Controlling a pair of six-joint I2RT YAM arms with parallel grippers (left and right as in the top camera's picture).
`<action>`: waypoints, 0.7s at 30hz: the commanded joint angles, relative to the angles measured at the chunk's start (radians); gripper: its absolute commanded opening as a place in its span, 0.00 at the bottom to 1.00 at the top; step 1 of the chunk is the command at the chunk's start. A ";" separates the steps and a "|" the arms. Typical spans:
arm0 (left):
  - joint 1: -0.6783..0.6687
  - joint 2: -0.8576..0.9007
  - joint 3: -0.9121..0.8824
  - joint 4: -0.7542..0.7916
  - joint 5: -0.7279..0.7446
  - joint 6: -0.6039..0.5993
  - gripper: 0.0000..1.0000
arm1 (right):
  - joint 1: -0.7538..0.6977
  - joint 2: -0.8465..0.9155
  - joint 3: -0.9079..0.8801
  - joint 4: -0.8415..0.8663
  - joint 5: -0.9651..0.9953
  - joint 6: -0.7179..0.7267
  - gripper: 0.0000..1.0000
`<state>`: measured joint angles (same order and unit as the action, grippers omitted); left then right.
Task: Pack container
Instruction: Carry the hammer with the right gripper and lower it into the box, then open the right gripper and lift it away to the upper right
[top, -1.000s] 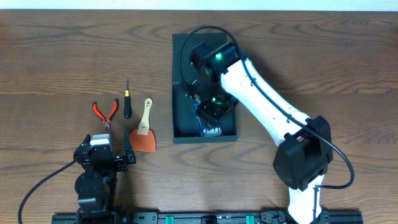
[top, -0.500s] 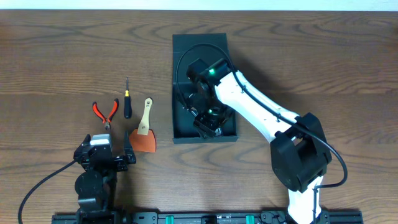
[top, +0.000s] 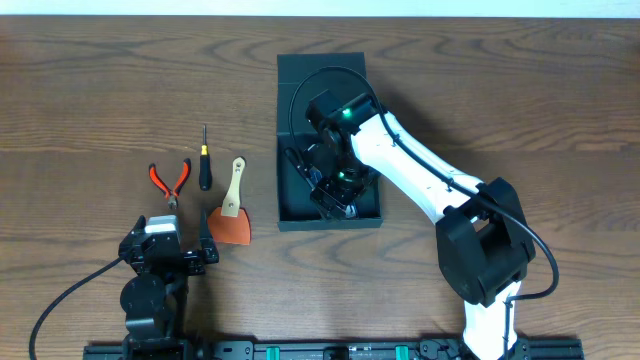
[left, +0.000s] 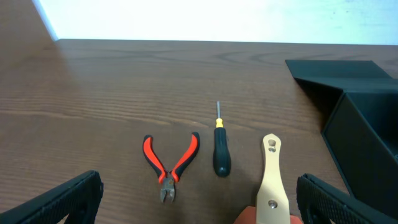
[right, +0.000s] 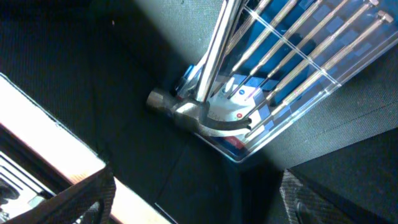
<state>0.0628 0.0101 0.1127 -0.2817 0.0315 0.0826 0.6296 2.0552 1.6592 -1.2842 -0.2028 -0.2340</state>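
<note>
The dark teal-green container stands open at mid-table, its flap lid lying flat behind it. My right gripper is down inside it, open and empty. The right wrist view shows that gripper some way above the box floor. Ahead of it a metal hammer lies across a clear case of long bits. My left gripper rests open near the front left edge. In the left wrist view it has nothing between its fingers, and the container is at the right.
Red-handled pliers, a black screwdriver and a wooden-handled orange scraper lie left of the container. The left wrist view shows the pliers, screwdriver and scraper just ahead of the fingers.
My right wrist has swung lower inside the container and now covers the blue-tinted case that showed before. The left arm and the loose tools have not moved.
</note>
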 joint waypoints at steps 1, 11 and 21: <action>-0.002 -0.006 -0.024 -0.008 0.010 -0.002 0.98 | -0.006 0.004 0.055 -0.013 -0.016 0.016 0.86; -0.002 -0.006 -0.024 -0.008 0.010 -0.001 0.98 | -0.178 0.004 0.627 -0.161 0.422 0.366 0.99; -0.002 -0.006 -0.024 -0.008 0.010 -0.001 0.98 | -0.568 0.004 0.765 -0.232 0.298 0.473 0.99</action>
<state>0.0624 0.0101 0.1123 -0.2817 0.0315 0.0826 0.0994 2.0689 2.4134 -1.5101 0.1627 0.1844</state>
